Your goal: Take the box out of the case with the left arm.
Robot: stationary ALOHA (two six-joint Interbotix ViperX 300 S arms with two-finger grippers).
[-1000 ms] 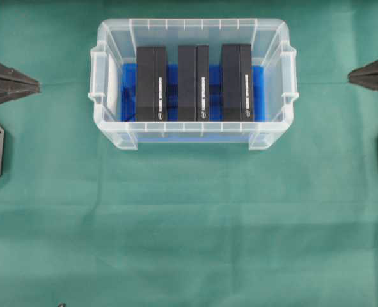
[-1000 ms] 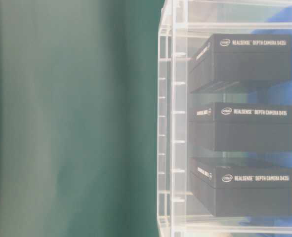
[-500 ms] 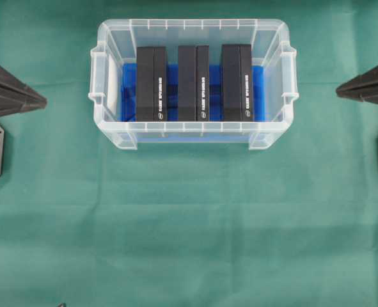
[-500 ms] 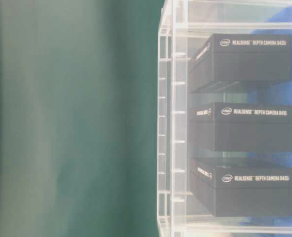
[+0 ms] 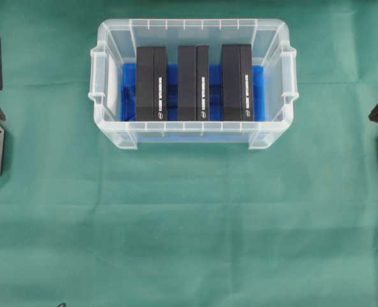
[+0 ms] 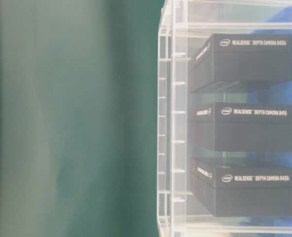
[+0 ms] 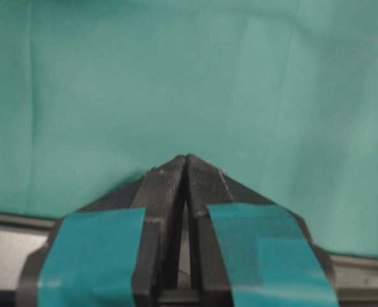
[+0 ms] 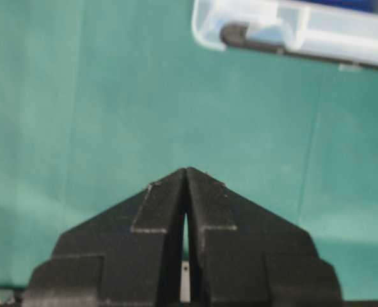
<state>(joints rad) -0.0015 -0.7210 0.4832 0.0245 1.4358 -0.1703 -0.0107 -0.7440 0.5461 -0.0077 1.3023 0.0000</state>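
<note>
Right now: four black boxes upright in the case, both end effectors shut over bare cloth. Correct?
Not quite: the case holds three black boxes, not four, as the overhead view shows. The rest stands: left end effector and right end effector are shut over the cloth.

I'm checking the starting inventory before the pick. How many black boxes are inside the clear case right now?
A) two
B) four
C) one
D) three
D: the overhead view shows three black boxes, left, middle and right, standing side by side on the blue lining inside the case.
</note>
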